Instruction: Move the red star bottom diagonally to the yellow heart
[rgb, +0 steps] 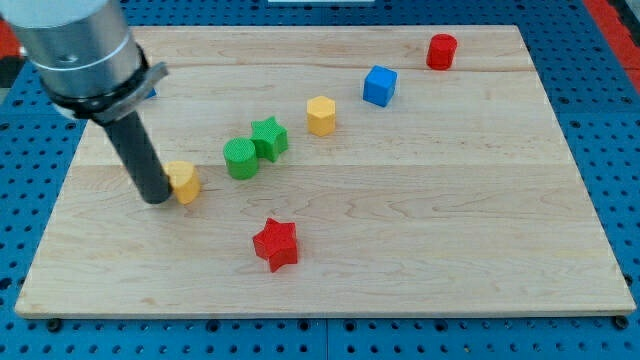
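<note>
Red star: a light block to be shoved, not grasped

Red star lies flat on the wooden worktop, toward the view's bottom and a little left of centre, with bare wood all around it. It looks like a small, rigid piece, probably light and hard, with nothing fragile about it. On smooth wood it should slide easily, and the points of the star make it likely to spin if pressed off-centre. There is no claw on this arm, so nothing can be clenched or released; the only contact is a push from my tip. The best place to press seems to be a notch between two points, in line with the block's middle, so it travels straight rather than turning.

My tip now stands at the view's left, touching or just beside the yellow heart on its left side, and well apart from the red star. The heart is above and to the left of the star. Two green blocks, a green round block and a green star, sit touching each other farther up, away from the likely path, so I judge little risk of knocking them.
</note>
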